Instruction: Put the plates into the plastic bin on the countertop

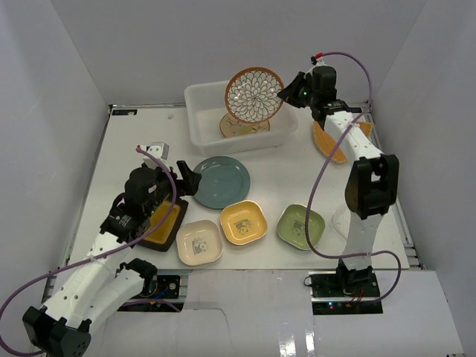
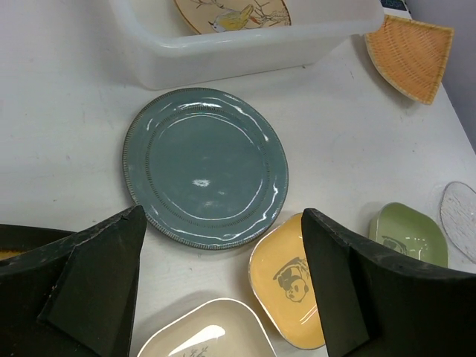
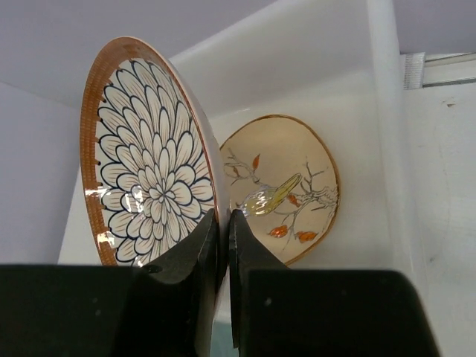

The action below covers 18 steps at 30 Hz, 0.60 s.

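Note:
My right gripper [image 1: 286,93] [image 3: 223,216] is shut on the rim of the brown petal-patterned plate [image 1: 254,95] [image 3: 149,171], holding it on edge above the plastic bin [image 1: 195,111] [image 3: 387,89]. A tan bird plate [image 1: 242,128] [image 3: 290,186] lies flat inside the bin. My left gripper [image 1: 195,180] [image 2: 223,216] stands open high above the left edge of the teal plate [image 1: 221,181] [image 2: 204,165] on the countertop [image 1: 297,171]. In front lie the cream [image 1: 199,242], yellow [image 1: 243,222] and green [image 1: 300,226] square plates.
A dark rectangular plate [image 1: 165,223] lies partly under my left arm. The orange fan-shaped plate [image 1: 327,145] [image 2: 410,53] sits right of the bin, behind my right arm. A small clear plate [image 2: 461,219] lies at the right.

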Each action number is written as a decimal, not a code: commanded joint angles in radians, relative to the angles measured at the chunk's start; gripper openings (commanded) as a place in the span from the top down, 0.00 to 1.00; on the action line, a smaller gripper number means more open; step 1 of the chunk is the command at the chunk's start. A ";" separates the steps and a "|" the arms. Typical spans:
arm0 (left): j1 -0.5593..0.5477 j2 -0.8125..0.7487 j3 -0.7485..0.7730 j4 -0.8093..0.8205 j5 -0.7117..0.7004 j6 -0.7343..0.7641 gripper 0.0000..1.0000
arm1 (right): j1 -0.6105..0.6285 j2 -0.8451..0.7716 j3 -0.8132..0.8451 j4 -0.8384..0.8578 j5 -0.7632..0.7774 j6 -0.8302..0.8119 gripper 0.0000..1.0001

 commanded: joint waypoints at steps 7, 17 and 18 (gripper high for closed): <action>-0.004 0.026 -0.003 -0.008 -0.055 0.016 0.05 | 0.055 0.293 0.430 -0.022 -0.029 0.042 0.92; 0.020 0.062 -0.003 -0.003 -0.048 0.011 0.05 | 0.071 0.360 0.355 0.023 0.020 0.037 0.92; 0.022 0.065 -0.003 -0.001 -0.046 0.011 0.05 | 0.072 0.360 0.344 0.029 0.027 0.036 0.92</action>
